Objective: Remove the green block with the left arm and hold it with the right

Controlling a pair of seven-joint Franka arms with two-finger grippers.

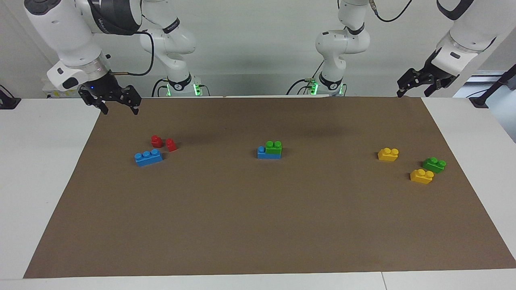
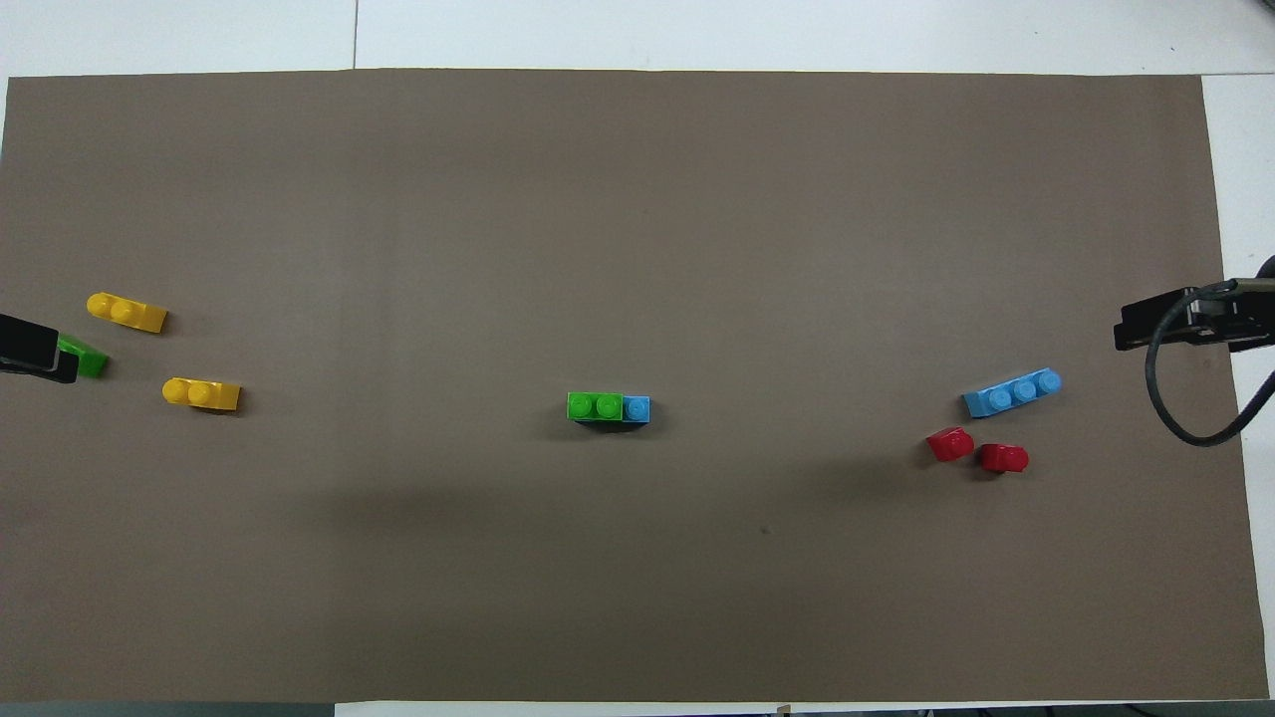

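Observation:
The green block (image 1: pixel 274 148) (image 2: pixel 595 406) is a bright light-green two-stud brick. It sits stacked on a blue brick (image 1: pixel 266 154) (image 2: pixel 637 408) in the middle of the brown mat, and one blue stud shows beside it. My left gripper (image 1: pixel 412 93) hangs open in the air over the mat's short edge at the left arm's end, well away from the stack. Over the short edge at the right arm's end, my right gripper (image 1: pixel 121 111) also hangs open and holds nothing.
A three-stud blue brick (image 1: pixel 148 157) and two red pieces (image 1: pixel 157 141) (image 1: pixel 171 144) lie toward the right arm's end. Two yellow bricks (image 1: pixel 388 154) (image 1: pixel 421 176) and a darker green brick (image 1: pixel 434 164) lie toward the left arm's end. White table surrounds the mat (image 1: pixel 258 225).

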